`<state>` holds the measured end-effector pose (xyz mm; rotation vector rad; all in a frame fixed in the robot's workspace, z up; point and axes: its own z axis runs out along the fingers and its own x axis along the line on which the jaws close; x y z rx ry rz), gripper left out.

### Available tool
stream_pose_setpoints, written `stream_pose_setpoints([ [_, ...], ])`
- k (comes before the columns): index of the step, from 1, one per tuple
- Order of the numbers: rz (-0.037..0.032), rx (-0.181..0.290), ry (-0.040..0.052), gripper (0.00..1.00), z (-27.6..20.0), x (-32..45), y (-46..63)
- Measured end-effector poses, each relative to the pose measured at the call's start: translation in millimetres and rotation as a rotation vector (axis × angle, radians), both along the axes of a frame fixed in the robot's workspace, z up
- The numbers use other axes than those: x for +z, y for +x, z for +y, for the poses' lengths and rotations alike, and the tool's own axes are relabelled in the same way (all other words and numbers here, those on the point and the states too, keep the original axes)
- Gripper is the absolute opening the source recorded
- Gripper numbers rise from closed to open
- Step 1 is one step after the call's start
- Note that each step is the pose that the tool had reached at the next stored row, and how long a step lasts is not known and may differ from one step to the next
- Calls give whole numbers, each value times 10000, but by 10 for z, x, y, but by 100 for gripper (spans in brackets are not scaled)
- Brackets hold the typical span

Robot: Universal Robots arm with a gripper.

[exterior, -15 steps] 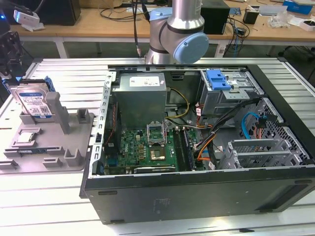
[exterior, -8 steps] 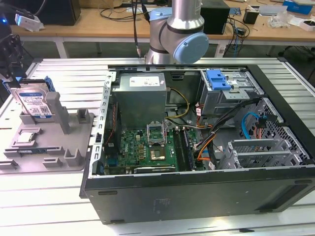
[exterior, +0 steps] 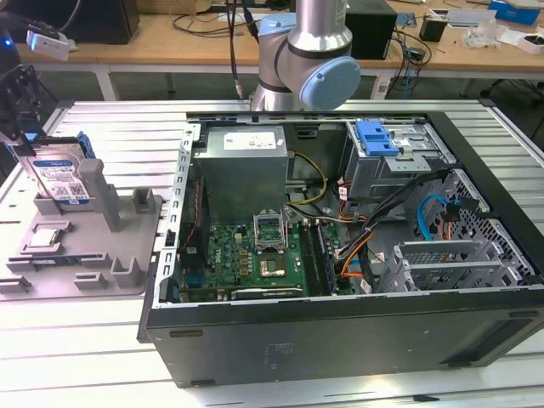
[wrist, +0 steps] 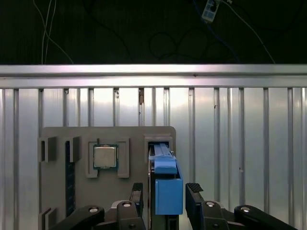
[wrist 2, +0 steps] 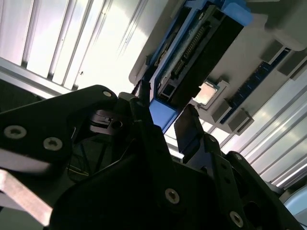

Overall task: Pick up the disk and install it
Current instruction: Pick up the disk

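Claw (wrist: 165, 188) spread, astride disk (wrist: 165, 165) standing in grey holder (wrist: 134, 139); exterior view: open computer case (exterior: 340, 340) at 3 o'clock.

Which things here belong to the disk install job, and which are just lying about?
Job: the disk, the gripper open astride it, the grey holder it stands in, the computer case.
Lying about: the processor chip, the power-supply box.

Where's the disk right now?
The disk stands on edge in the grey holder tray on the exterior view's left, beside the open computer case; in the first wrist view it sits between the open jaws of the gripper.
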<state>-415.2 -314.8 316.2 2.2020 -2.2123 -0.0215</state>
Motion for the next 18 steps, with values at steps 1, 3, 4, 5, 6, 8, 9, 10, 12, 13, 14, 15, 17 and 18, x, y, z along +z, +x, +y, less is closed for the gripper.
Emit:
stream_pose_setpoints([
  [1, 0, 0, 0, 48, 0, -9, -1],
  [3, 2, 0, -1, 48, 0, -20, -2],
  [4, 0, -1, 0, 48, 0, -27, -2],
  [5, 0, -2, 0, 48, -1, -33, -3],
  [6, 1, -2, 0, 48, -2, -37, -3],
  [8, 0, -1, 0, 48, -6, -56, -2],
  [9, 1, 0, -1, 48, -8, -65, -2],
  [10, 1, 0, -1, 48, -8, -70, -2],
  [12, 1, 0, 0, 48, -8, -83, -2],
  [13, 1, 0, 0, 48, -8, -93, -2],
  [14, 1, 0, 0, 48, -8, -99, -2],
  [15, 1, 0, 0, 48, -8, -103, -2],
  [17, 1, 0, 0, 48, -8, -126, -2],
  [18, 2, 0, -1, 48, -8, -133, -2],
])
